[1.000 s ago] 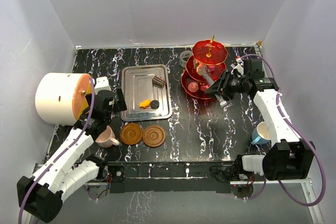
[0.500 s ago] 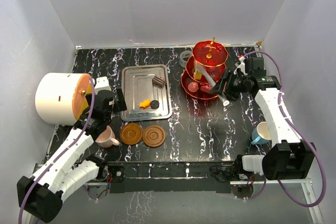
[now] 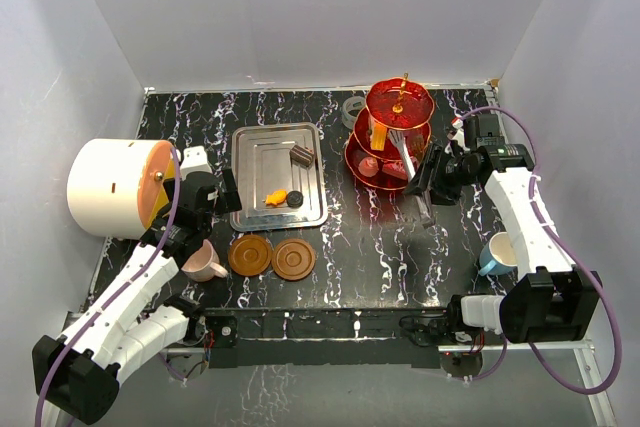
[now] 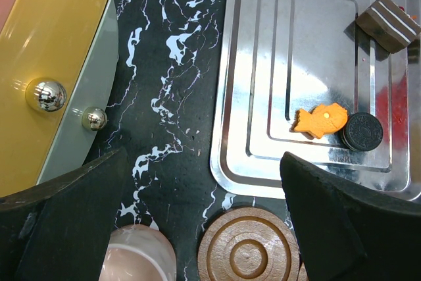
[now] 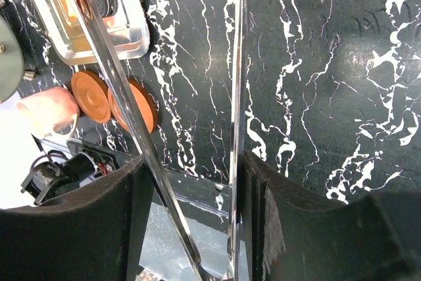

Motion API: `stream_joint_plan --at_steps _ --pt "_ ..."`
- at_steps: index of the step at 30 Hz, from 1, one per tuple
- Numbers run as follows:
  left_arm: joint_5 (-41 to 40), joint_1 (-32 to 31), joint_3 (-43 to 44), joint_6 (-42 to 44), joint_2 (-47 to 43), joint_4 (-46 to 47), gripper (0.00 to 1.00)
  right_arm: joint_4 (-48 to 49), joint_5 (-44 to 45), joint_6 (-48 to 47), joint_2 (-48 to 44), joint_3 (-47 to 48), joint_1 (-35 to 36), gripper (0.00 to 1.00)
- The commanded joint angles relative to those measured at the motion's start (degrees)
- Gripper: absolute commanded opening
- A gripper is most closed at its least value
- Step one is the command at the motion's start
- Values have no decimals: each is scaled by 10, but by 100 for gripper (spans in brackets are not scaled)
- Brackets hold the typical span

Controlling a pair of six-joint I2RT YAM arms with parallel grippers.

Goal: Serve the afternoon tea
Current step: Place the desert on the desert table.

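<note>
We see the left arm reach up from its near corner, bent a bit at the elbow. Its tool (image 3: 208, 192) hangs over the dark desk (image 3: 380, 247) and tilts well over toward the tray. Its two fingers (image 4: 72, 222) are wide apart and hold nothing. It is between the big white drum (image 3: 110, 187) and the silver tray (image 3: 262, 157).

The pink cup (image 3: 203, 263) sits on the desk just below that tool in the top view. The two brown saucers (image 3: 250, 254) lie side by side next to the cup, touching each other.

Three sweets lie on the tray: a brown block with stripes (image 4: 388, 23), an orange fish (image 4: 321, 120) and a black round cookie (image 4: 362, 131). The fish and the cookie touch.

The right arm goes up along the right side, then bends left at the wrist. Its tool (image 3: 425, 175) points mostly down, tilted toward the low plates of the red stand (image 3: 385, 97). We see its fingers (image 5: 316, 228) pressed on the two arms of the clear tongs (image 5: 235, 64), so it is clamped on them. The tongs' far end is by the stand, but we cannot tell if it touches.

The stand is at the back of the desk. A pink sweet (image 3: 368, 164) lies on its bottom plate. The blue cup (image 3: 497, 252) sits near the right edge, partly hidden by the right arm.
</note>
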Motion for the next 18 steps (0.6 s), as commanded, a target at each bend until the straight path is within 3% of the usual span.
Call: stream_joint_plan --at_steps 1,9,18 --pt "-1 0 7 4 -2 0 99 -15 -7 -14 -19 34 0 49" --pt "4 0 7 4 -1 1 99 -91 -43 -65 -21 51 0 45" --pt "11 0 8 3 0 0 99 -103 -101 -92 -43 54 0 44"
